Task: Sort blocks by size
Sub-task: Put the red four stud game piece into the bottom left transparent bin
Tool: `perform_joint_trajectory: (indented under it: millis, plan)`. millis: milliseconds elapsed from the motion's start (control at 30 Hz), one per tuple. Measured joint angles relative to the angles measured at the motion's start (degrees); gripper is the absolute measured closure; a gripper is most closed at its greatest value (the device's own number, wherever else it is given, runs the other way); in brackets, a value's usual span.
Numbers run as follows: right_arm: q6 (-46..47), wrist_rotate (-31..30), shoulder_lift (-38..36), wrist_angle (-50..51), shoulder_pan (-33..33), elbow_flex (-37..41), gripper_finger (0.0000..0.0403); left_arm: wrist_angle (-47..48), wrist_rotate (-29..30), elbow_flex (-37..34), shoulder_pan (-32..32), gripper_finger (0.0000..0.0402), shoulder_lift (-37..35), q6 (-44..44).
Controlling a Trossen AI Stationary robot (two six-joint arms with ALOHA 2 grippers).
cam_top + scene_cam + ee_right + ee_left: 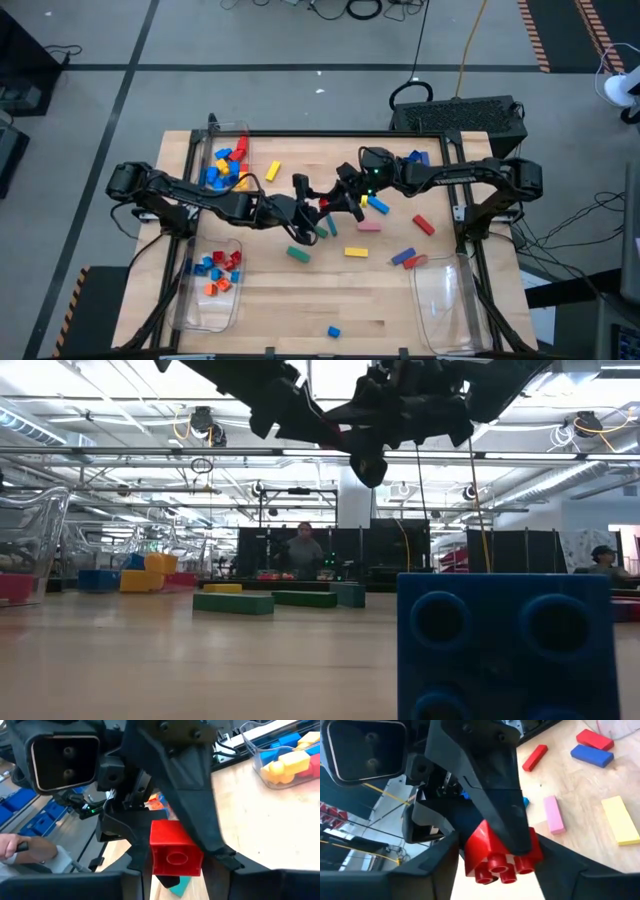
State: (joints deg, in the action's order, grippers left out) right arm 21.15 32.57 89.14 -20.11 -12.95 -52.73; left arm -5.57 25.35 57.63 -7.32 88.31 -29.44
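Observation:
A red square block [500, 857] hangs in the air over the middle of the table, between my two grippers, which meet tip to tip. My right gripper [175, 855] comes from the table's right and is shut on it. My left gripper [500, 845] comes from the left, open, with a finger on either side of the same block. The block's studs face the left wrist and its hollow underside [176, 859] faces the right wrist. In the high view only a bit of the red block [325, 203] shows between the dark fingers. More blocks lie loose on the table. My right gripper pinches the red block by two opposite side faces [156, 851] between its two fingers. One finger [495, 795] lies flat over a side face. It comes nearly level from the table's right. The block is lifted clear of the table. My left gripper has its fingers beside the block's other two side faces [470, 855]; I cannot tell whether they touch.
Loose blocks lie around: yellow [272, 171], pink [369, 226], red [423, 224], green [298, 254], and a blue one [505, 645] near the front edge. Clear bins with blocks stand at far left [228, 160] and near left [212, 285]; another bin [445, 300] stands near right.

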Motion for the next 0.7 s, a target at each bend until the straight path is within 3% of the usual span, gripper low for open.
perform_joint_trajectory:
  millis: [267,533,700]
  plan:
    - [2.2,-0.7,0.0,-0.3,-0.2,0.0,0.0291,0.2,1.2,0.0,-0.7,0.0214,0.0,-1.1]
    - [1.5,-7.5,-1.0,-3.4,-1.3,-0.2,0.0131,0.5,8.8,0.1,-2.6,0.0224,-0.2,-0.9]
    - [1.8,-8.3,-1.9,-4.2,-3.3,-0.2,0.007,0.8,10.5,0.3,-4.0,0.0245,-2.4,-0.3]
